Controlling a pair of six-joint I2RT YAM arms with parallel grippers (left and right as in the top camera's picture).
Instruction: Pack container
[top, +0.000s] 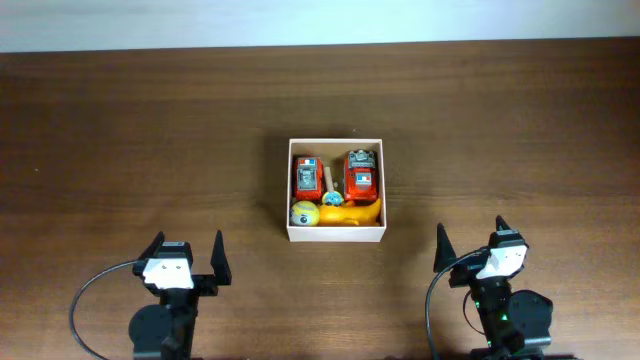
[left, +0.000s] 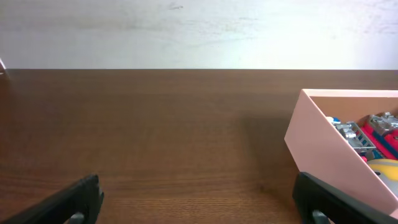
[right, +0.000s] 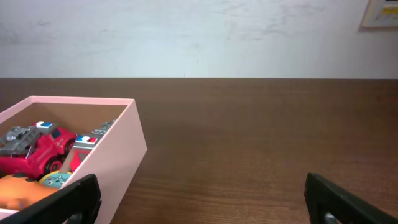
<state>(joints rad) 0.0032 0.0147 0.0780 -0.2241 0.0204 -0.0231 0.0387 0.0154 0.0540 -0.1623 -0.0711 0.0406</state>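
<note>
The container (top: 336, 234) is a square white-walled box at the table's middle. It holds two red toy vehicles (top: 306, 177) (top: 360, 174), a yellow ball (top: 304, 213), a yellow banana-like toy (top: 358, 214) and a small light blue toy (top: 331, 197). The container also shows at the right of the left wrist view (left: 323, 149) and at the left of the right wrist view (right: 118, 155). My left gripper (top: 186, 255) is open and empty, near the front edge, left of the container. My right gripper (top: 470, 243) is open and empty, front right of it.
The dark wooden table (top: 150, 130) spreads around the container. A pale wall (left: 199, 31) stands behind the table's far edge. Black cables loop beside both arm bases at the front.
</note>
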